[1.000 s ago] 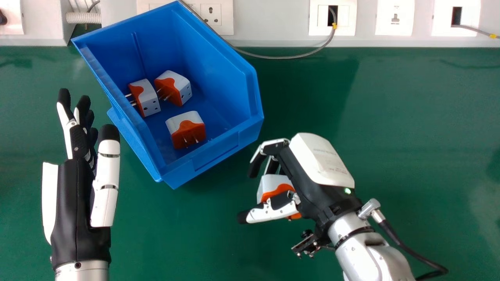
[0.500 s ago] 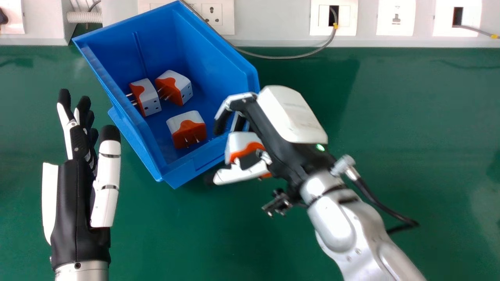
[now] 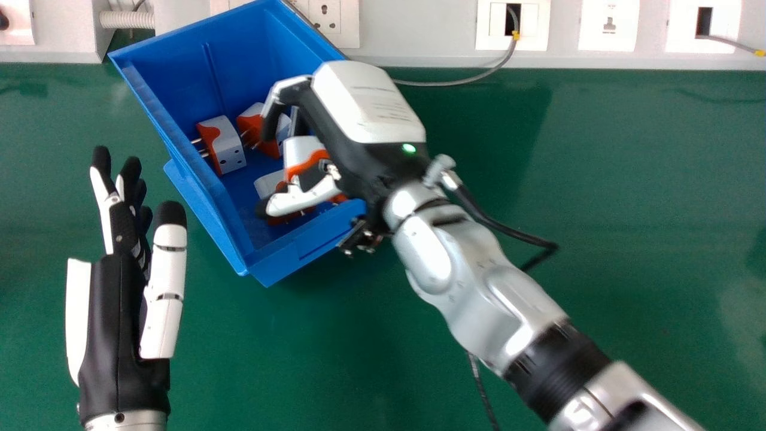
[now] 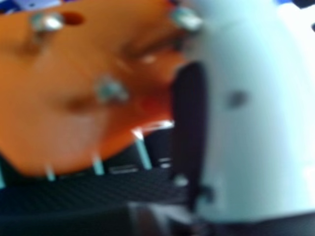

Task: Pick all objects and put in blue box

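Over the blue box (image 3: 287,257), our right robot hand (image 3: 368,102) grips a plug adapter (image 3: 298,151); we should lower it before letting go.

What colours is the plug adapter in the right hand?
White and orange; best seen in the head view.
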